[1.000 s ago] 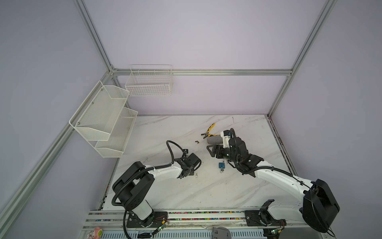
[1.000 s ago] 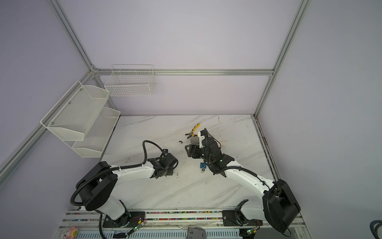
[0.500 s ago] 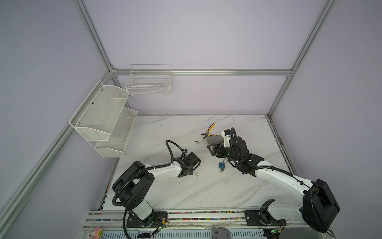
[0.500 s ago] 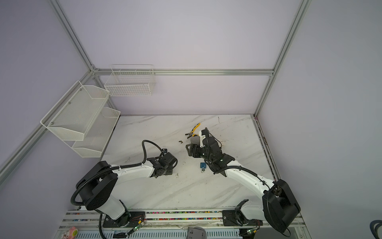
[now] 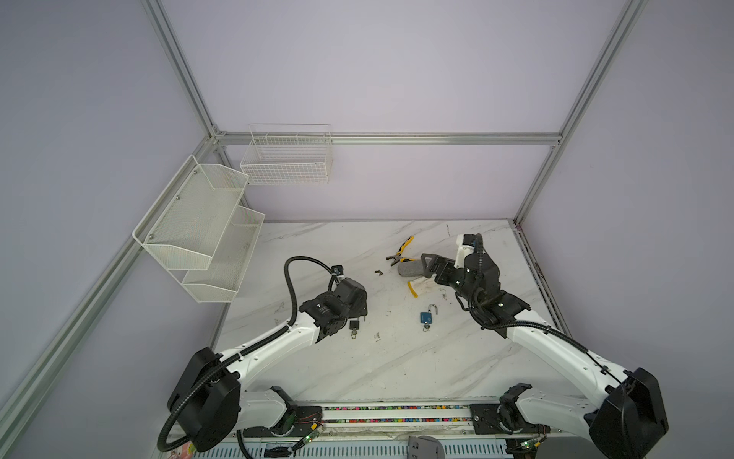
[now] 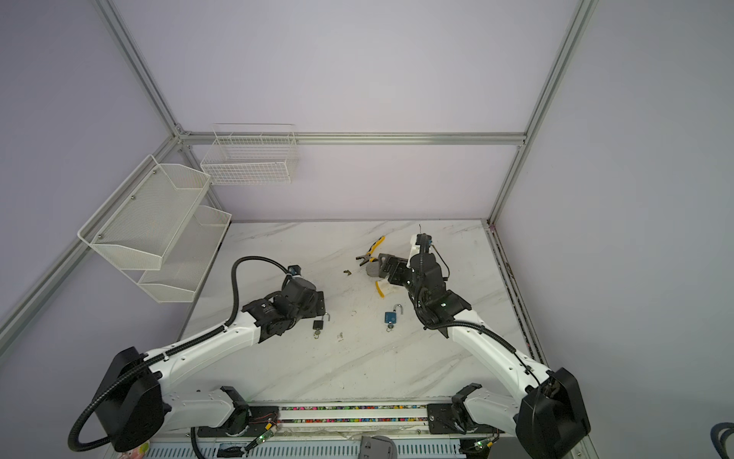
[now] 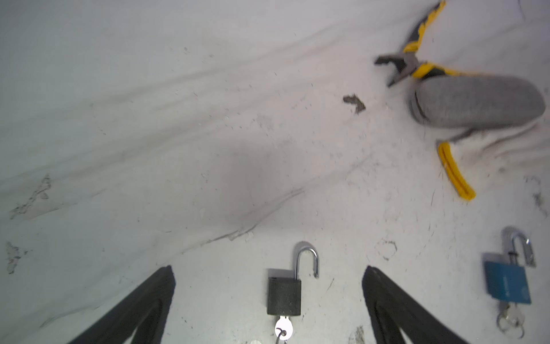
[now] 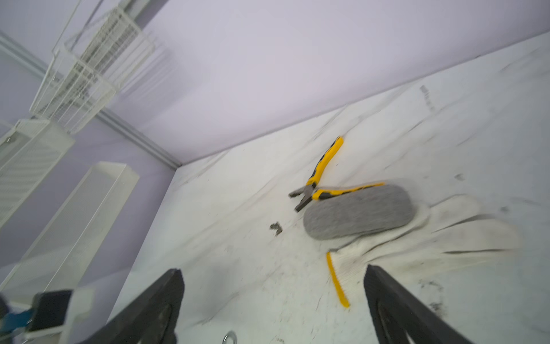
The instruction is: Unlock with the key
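White marble surface (image 7: 178, 149) carries a black padlock (image 7: 283, 296) lying flat, its shackle swung open and a silver key (image 7: 283, 329) seated in its keyhole. The left pincer (image 7: 268, 268) is spread wide, its fingers (image 7: 143, 306) either side of that padlock without touching it. A blue padlock (image 7: 507, 283), shackle likewise open, lies nearer the right arm. The right pincer (image 8: 272, 269) is spread too, pinching nothing, near yellow-handled pliers (image 8: 323, 175).
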